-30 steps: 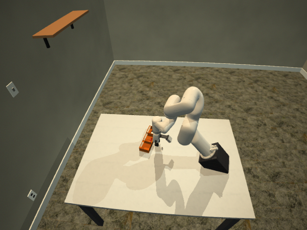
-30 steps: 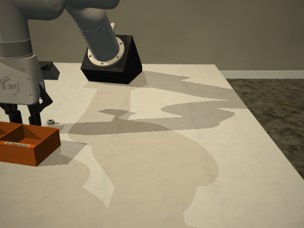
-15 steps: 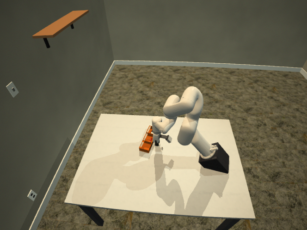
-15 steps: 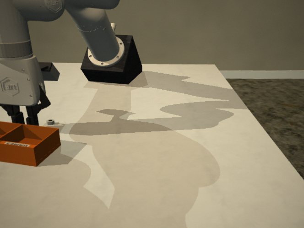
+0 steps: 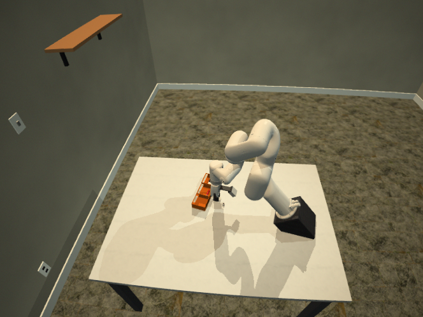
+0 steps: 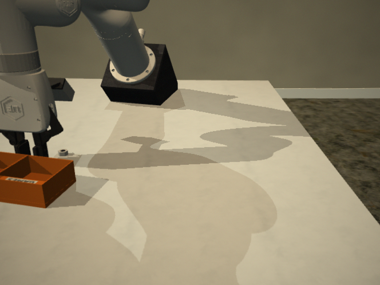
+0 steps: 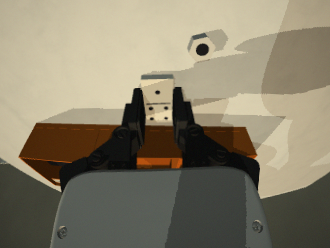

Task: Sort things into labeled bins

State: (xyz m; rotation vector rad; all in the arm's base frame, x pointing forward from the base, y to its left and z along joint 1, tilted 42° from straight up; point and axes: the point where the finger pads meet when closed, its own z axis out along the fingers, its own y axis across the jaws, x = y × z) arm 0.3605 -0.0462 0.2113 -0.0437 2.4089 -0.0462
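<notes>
My gripper (image 5: 215, 197) (image 6: 28, 149) (image 7: 158, 100) is low at the table, right beside the orange bins' wall, and is shut on a small white domino (image 7: 157, 87) with black dots. The domino shows only in the wrist view; the fingers and the bin wall hide it in the top and exterior views. A small grey hex nut (image 5: 223, 204) (image 6: 62, 151) (image 7: 201, 46) lies on the table a little beyond the fingers, apart from them. The orange bins (image 5: 201, 197) (image 6: 39, 183) (image 7: 67, 145) stand in a row on the table; a white label (image 6: 22, 181) is too small to read.
The white table (image 5: 153, 239) (image 6: 214, 214) bears the arm's black base (image 5: 295, 219) (image 6: 144, 86) at its right side. The arm's links arch above the bins.
</notes>
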